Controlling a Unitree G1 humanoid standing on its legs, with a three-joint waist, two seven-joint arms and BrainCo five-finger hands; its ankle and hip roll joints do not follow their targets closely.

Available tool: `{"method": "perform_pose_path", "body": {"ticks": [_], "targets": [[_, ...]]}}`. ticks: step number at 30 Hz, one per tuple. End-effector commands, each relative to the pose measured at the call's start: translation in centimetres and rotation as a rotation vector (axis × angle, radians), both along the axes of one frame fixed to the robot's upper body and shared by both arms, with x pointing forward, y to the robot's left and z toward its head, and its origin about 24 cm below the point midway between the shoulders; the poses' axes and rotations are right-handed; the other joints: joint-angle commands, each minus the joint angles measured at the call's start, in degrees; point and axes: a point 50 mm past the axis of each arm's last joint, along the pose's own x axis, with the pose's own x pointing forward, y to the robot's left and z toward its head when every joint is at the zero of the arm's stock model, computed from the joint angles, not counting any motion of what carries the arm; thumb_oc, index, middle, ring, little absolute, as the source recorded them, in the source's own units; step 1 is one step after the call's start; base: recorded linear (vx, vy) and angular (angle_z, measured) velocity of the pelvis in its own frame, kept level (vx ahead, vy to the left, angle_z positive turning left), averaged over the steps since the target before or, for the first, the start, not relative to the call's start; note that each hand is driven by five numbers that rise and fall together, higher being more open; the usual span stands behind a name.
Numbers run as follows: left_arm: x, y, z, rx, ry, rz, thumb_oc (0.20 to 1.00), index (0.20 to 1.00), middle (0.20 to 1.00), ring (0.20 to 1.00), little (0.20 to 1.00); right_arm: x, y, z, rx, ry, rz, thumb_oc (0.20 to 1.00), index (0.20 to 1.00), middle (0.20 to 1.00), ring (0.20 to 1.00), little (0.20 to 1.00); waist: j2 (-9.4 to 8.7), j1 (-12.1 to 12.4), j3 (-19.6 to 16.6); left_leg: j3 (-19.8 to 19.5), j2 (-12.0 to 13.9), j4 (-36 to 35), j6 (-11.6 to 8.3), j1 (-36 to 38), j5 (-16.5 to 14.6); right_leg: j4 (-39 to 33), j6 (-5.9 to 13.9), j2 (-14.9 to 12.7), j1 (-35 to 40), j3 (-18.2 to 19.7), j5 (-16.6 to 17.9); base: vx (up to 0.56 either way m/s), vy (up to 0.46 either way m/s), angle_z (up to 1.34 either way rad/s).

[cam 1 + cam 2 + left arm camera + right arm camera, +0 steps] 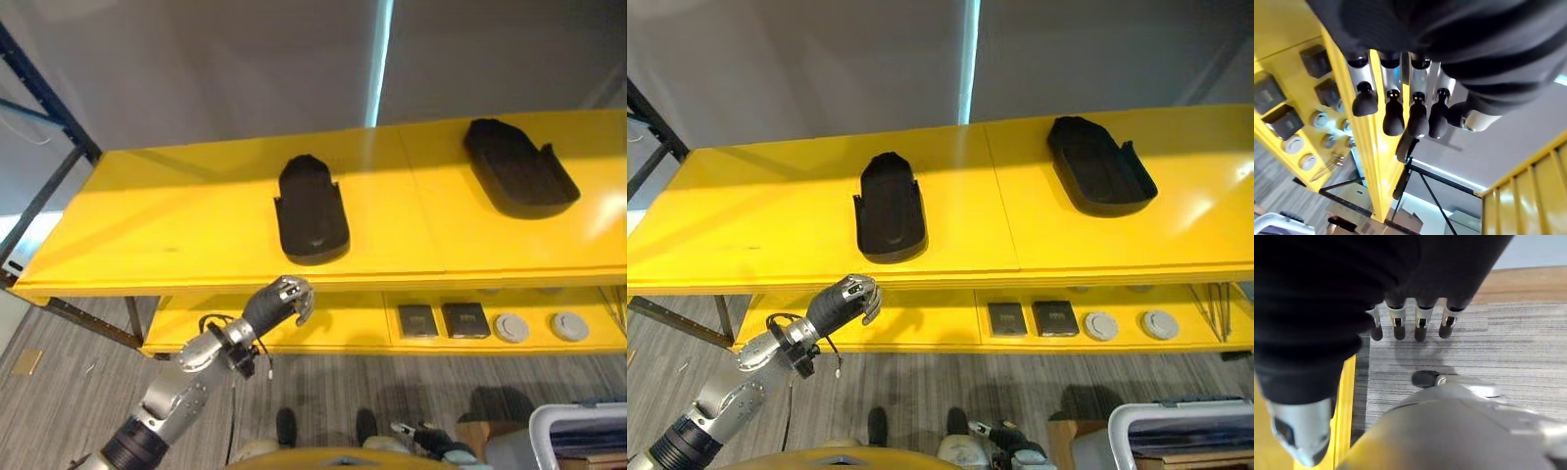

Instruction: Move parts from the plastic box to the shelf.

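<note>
Two black moulded parts lie on the top tier of the yellow shelf (176, 225): one near the middle (312, 211), one at the far right (519, 168). My left hand (284, 300) hangs just below the shelf's front edge, under the middle part, with its fingers (1393, 117) curled and nothing in them. My right hand hangs low over the grey floor, its fingers (1420, 325) straight and holding nothing. A white plastic box (578, 429) shows by its rim at the lower right.
On the lower tier lie four dark square parts (418, 320) (466, 319) and several grey round ones (510, 327) (568, 325). A dark rack upright (49, 103) stands at the shelf's left end. Grey wall behind.
</note>
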Motion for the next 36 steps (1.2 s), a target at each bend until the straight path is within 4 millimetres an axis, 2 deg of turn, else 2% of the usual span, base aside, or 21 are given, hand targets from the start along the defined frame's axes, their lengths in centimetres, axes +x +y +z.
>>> {"method": "perform_pose_path", "body": {"ticks": [1,6,11,16,25,30,36], "targets": [[1.6,-0.4,2.7,-0.057,-0.119,0.006,0.2,0.2,0.2,0.2,0.2,0.8,0.7,0.0,0.007,-0.01,0.0,1.0,1.0,1.0,1.0,1.0,-2.45,-0.42,2.81,0.41,1.64,-0.02,-0.93,-0.07,-1.7,0.06,3.45,-4.42,-0.52,0.34,1.18,-0.07,0.025,-0.06],[2.8,-0.5,3.4,-0.071,-0.158,0.075,0.2,0.2,0.2,0.2,0.2,1.2,-0.6,0.3,-0.017,-0.027,-0.04,1.0,1.0,1.0,1.0,1.0,-1.72,-1.76,5.62,0.76,1.28,-0.02,-0.78,-1.48,-1.34,0.06,3.15,-4.69,-2.26,1.35,1.9,-0.08,0.033,-0.09],[3.8,-1.0,4.2,-0.101,-0.198,0.136,0.2,0.2,0.2,0.2,0.2,1.0,-0.6,0.3,-0.015,-0.027,-0.051,1.0,1.0,1.0,1.0,1.0,-1.82,-3.16,6.66,1.08,1.23,-0.02,-0.81,-1.69,-1.38,0.06,3.14,-4.72,-2.86,2.19,2.3,0.0,0.001,-0.01],[4.9,-2.3,5.6,-0.147,-0.251,0.167,0.2,0.2,0.2,0.2,0.2,0.8,-0.2,0.2,-0.014,-0.015,-0.019,1.0,1.0,1.0,1.0,1.0,-1.95,-5.1,7.42,1.66,1.33,-0.02,-1.01,-1.71,-1.31,0.06,3.09,-4.59,-3.33,3.34,2.68,0.01,0.003,0.0],[7.4,-3.7,5.3,-0.079,-0.235,0.295,0.2,0.2,0.2,0.2,0.2,1.6,0.3,0.4,-0.007,-0.014,0.039,1.0,1.0,1.0,1.0,1.0,-2.62,-8.12,8.35,3.04,1.98,-0.02,-1.37,-1.52,-0.95,0.6,2.91,-4.22,-4.41,5.33,3.04,0.02,0.01,-0.09],[8.5,-3.8,5.3,-0.063,-0.226,0.358,0.2,0.2,0.2,0.2,0.2,1.6,0.4,0.5,-0.016,-0.011,0.071,1.0,1.0,1.0,1.0,1.0,-2.82,-9.17,8.69,3.59,2.22,-0.02,-1.5,-1.39,-0.94,0.76,3.01,-4.12,-4.67,6.15,3.04,0.03,0.014,-0.05],[9.9,-2.9,5.7,-0.081,-0.234,0.462,0.2,0.2,0.2,0.2,0.2,1.8,0.4,0.5,-0.012,-0.009,0.076,1.0,1.0,1.0,1.0,1.0,-3.2,-10.09,9.19,3.99,2.42,-0.02,-1.62,-1.23,-0.9,1.12,2.98,-3.92,-5.13,6.79,3.01,0.01,0.001,-0.07]]}}
